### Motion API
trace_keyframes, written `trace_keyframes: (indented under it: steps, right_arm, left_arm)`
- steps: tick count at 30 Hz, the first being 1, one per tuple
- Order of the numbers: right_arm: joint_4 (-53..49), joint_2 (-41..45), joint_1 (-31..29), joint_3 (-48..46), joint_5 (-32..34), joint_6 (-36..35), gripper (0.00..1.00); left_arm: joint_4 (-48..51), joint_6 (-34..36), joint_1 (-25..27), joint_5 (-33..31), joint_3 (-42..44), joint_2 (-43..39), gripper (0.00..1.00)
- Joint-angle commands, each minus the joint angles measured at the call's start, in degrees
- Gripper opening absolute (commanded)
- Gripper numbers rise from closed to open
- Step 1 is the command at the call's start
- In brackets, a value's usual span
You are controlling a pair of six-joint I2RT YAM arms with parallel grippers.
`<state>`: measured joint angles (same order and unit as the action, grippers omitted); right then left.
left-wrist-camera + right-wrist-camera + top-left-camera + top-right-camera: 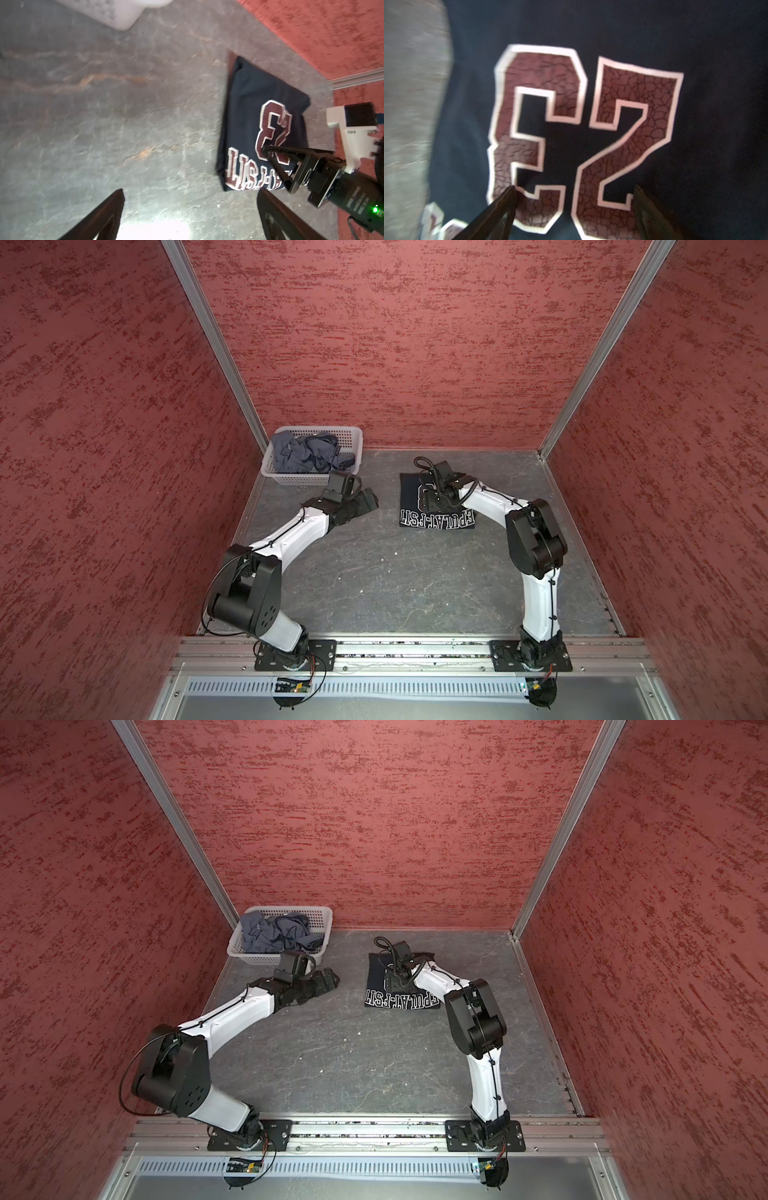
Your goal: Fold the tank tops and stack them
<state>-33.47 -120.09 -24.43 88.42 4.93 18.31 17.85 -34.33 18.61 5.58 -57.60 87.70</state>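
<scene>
The dark navy tank top (436,517) (399,999) lies folded flat at the back of the table, right of the middle, with its "23" print (581,133) and white lettering facing up. My right gripper (430,498) (574,187) hovers just over that print, jaws apart, nothing between them. The slate grey-blue tank top (305,454) (272,936) lies crumpled in the white basket (320,429). My left gripper (371,500) (190,191) is open over bare table, left of the navy tank top (259,124).
The white perforated basket (291,909) (124,14) stands in the back left corner. Red walls close in the table (395,585) on three sides. A metal rail (415,649) with both arm bases runs along the front edge.
</scene>
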Motion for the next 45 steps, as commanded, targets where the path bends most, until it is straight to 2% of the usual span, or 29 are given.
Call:
trace_keyframes:
  steps: [1, 9, 15, 21, 27, 32, 37, 45]
  right_arm:
    - [-3.7, -1.9, 3.8, 0.9, 5.1, -1.2, 0.85]
    - [-2.9, -3.4, 17.0, 1.0, 9.6, -9.5, 0.85]
    - [-4.0, -8.1, 24.5, 8.1, 12.2, -17.8, 0.85]
    - [-6.7, -8.6, 30.0, 10.0, 14.4, -19.1, 0.85]
    - [-6.3, -3.3, 29.9, 6.7, 14.0, -15.6, 0.85]
    - [-5.6, 6.5, 26.8, 4.3, 9.3, -11.9, 0.86]
    - [-2.4, 17.4, 22.0, -1.0, 0.9, -6.2, 0.88]
    - [6.4, 33.4, 15.6, -17.5, -8.4, -1.3, 0.89]
  left_arm:
    - [-4.5, -0.8, -1.3, -1.1, 2.0, -3.1, 1.00]
    - [-5.3, -0.9, -4.2, -0.4, 5.3, -6.0, 1.00]
    - [-4.8, -0.3, -5.7, 0.0, 5.0, -7.0, 1.00]
    - [-3.8, 0.2, -7.6, -0.2, 5.5, -9.0, 1.00]
    - [-1.2, 1.5, -9.4, -0.3, 2.3, -9.0, 1.00]
    - [5.9, 4.2, -11.5, -3.2, -8.1, -4.7, 1.00]
    - [8.0, 5.5, -16.0, -5.6, -20.2, 5.7, 1.00]
    - [11.8, 8.0, -20.3, -5.4, -45.0, 29.5, 1.00]
